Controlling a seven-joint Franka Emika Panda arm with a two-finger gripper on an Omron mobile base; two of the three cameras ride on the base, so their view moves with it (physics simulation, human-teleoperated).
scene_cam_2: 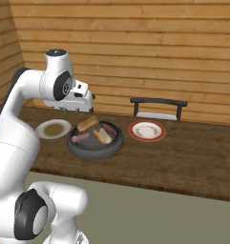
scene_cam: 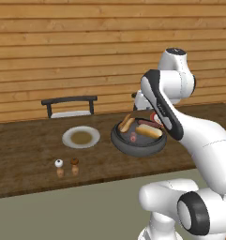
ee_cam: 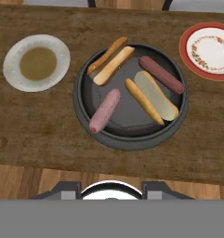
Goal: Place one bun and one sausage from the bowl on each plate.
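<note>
Nearest on the dark wooden bench (ee_cam: 34, 135), two small wooden shakers (scene_cam: 67, 167) are standing. Beyond them, the wide dark grey bowl (ee_cam: 83, 123) is holding two split tan buns (ee_cam: 152, 96) and two pinkish-brown sausages (ee_cam: 104, 110). The buns are probably soft and light; the sausages look round and slippery, best pinched across the middle. The white plate with a brownish centre (ee_cam: 11, 69) and a red-rimmed white plate (ee_cam: 190, 58) are sitting either side, both bare. The jaws are open and empty. A dark chair (scene_cam_2: 157, 107) is partly cut off behind.

Dark bowl (ee_cam: 130, 139) holds two buns, two sausages; white plate (ee_cam: 11, 65) beside.
</note>
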